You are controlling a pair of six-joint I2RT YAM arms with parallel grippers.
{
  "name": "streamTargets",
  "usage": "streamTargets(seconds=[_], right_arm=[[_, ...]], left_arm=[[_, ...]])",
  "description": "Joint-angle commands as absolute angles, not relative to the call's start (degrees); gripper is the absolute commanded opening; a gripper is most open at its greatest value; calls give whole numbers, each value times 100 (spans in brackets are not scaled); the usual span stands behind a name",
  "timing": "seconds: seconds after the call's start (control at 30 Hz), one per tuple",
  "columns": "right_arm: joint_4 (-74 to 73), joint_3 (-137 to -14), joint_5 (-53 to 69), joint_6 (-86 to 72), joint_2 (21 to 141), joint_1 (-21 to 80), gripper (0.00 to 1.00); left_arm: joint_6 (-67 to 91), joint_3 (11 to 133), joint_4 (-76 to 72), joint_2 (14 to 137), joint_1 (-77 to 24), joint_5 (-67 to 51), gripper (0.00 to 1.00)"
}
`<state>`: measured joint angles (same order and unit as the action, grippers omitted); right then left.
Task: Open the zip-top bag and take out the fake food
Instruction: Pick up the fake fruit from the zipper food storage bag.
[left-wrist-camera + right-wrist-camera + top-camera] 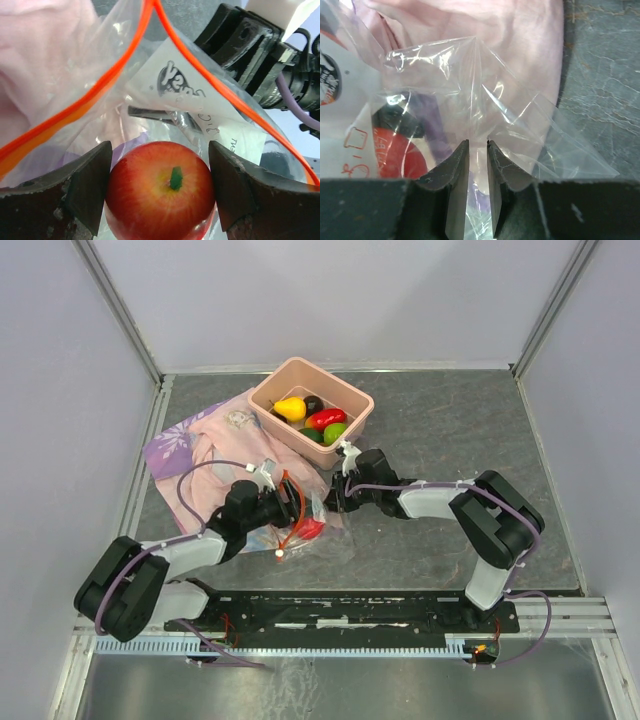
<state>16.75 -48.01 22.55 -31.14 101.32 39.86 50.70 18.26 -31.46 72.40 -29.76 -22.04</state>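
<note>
A salmon-pink rectangular plastic tub point(337, 380) at the back of the dark grey mottled counter point(450, 430) holds glossy plastic fake food: a yellow piece point(291, 408), a red piece point(327, 419), a green piece point(335, 432) and a dark purple-brown piece point(313, 403).

The crinkly clear zip-top bag point(330, 535) lies in front of the tub, between the two arms, partly on a pink-and-purple printed cloth point(195, 450). Its orange-red zip strip point(100, 92) gapes in a wide loop, with the small white slider point(279, 553) at the near end. Inside are a shiny red apple point(160, 195) with a green stem stub and a white printed card point(190, 95).

The left end effector point(159, 147) is at the open mouth, fingers wide apart, the apple filling the gap. They press it from both sides. The right end effector point(478, 146) is nearly together, over the bag's thin film.
</note>
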Motion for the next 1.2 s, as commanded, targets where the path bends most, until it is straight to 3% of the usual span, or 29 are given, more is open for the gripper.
streamTargets(seconds=[0.0,0.27,1.17], right_arm=[[1696,-4702,2121,-2996,9830,3895,30],[1269,-4589,1814,-2785,9629,3715,31],[652,-4303,1355,-2435,9238,3496,32]], left_arm=[[4612,1941,-2551,6943,-2974,-1822,72],[4272,1990,-1715,6330,-2956,-1346,69],[4771,1375,-1100,4506,-2680,-887,67]])
